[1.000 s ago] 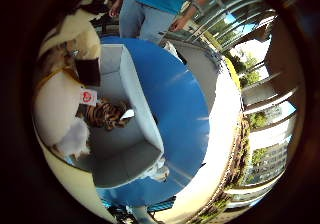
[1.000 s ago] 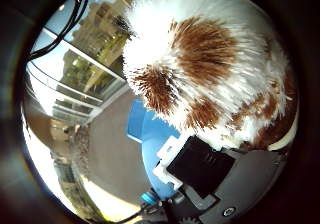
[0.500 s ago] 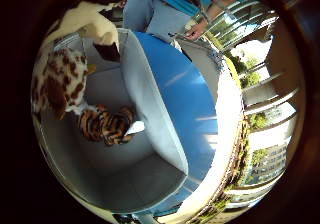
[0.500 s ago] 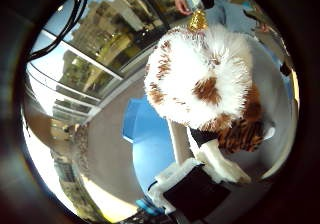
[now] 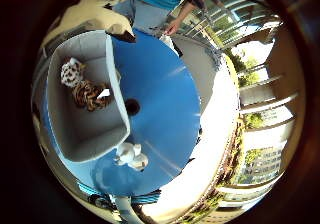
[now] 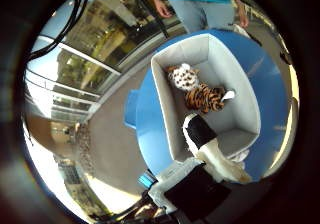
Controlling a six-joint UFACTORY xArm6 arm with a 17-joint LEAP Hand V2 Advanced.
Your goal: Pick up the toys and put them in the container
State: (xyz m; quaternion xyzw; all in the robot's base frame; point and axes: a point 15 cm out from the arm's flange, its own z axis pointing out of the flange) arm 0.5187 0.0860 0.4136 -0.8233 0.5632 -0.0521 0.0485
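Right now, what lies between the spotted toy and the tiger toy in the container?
Nothing: the spotted toy touches the tiger toy inside the grey container, per the thumb side view.

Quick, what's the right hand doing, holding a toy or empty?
Right hand: holds nothing; open or shut cannot be told. Spotted toy and tiger toy lie in the container.

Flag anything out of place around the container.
One small white toy lies on the blue table just outside the grey container, by its corner. The spotted toy and the striped tiger toy lie inside. Nothing looks spilled or damaged.
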